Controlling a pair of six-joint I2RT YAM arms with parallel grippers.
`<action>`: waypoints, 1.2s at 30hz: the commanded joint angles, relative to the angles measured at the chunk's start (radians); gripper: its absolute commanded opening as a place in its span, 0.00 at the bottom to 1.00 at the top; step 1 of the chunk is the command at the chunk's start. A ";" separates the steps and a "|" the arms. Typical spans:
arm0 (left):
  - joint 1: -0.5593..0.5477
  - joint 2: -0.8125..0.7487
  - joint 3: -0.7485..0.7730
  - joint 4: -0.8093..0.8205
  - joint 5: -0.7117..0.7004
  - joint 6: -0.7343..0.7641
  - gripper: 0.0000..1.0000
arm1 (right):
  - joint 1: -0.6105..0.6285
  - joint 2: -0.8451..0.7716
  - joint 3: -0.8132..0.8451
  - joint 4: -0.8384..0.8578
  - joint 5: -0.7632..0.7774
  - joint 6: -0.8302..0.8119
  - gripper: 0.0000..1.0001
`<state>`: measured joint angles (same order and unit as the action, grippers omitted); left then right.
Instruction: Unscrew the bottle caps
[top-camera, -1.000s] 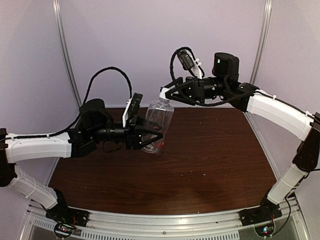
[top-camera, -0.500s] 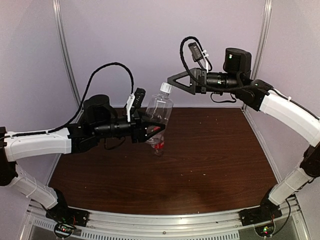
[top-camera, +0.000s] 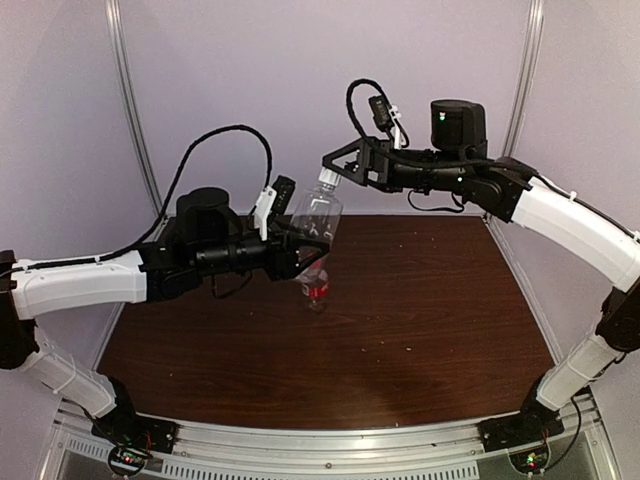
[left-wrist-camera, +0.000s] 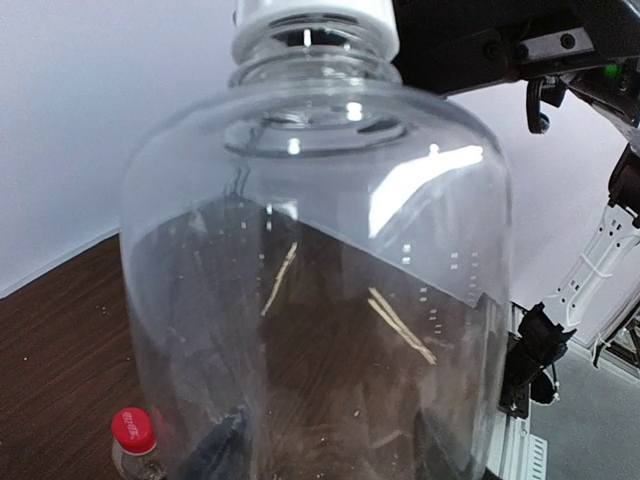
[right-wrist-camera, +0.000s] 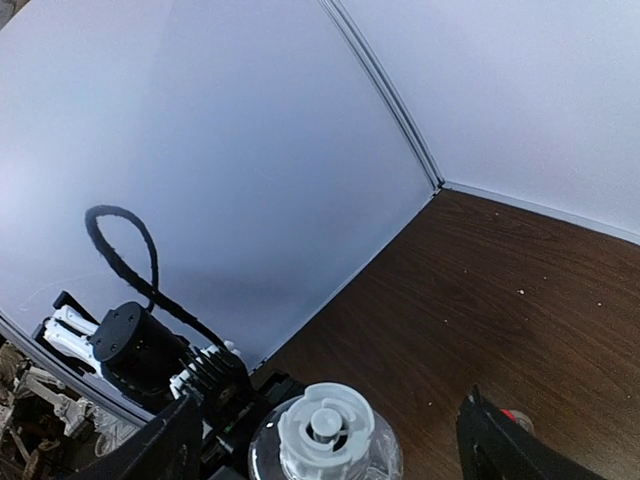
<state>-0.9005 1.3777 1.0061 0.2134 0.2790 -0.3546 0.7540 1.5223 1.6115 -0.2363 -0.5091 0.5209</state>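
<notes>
L gripper (top-camera: 303, 252) clamps the tall bottle (top-camera: 316, 220) round its lower body and holds it up off the table (top-camera: 430, 300), slightly tilted, w/ wrist level & forearm reaching in from the L. R gripper (top-camera: 331, 170) points L at neck height, jaws wide either side of the white cap (right-wrist-camera: 325, 428) w/o touching it, R arm arching high. Short bottle (top-camera: 316, 290) w/ red cap (left-wrist-camera: 133, 430) stands on the table below the held one.

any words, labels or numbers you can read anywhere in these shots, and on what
No text can be read in any view.
Small bottle, red label band: too small and blurred to read.
Large clear bottle and its white cap: no print visible.
</notes>
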 joint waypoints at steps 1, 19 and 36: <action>-0.005 0.010 0.031 0.023 -0.035 0.022 0.47 | 0.016 0.029 0.028 -0.002 0.025 0.022 0.80; -0.005 0.002 0.013 0.041 -0.031 0.031 0.47 | 0.023 0.043 0.002 0.060 -0.037 -0.003 0.23; -0.005 -0.050 -0.096 0.362 0.502 -0.056 0.47 | -0.065 0.078 -0.051 0.197 -0.738 -0.322 0.21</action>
<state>-0.8898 1.3575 0.9386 0.3328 0.4717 -0.3588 0.6975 1.5730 1.5654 -0.1024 -0.9604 0.3340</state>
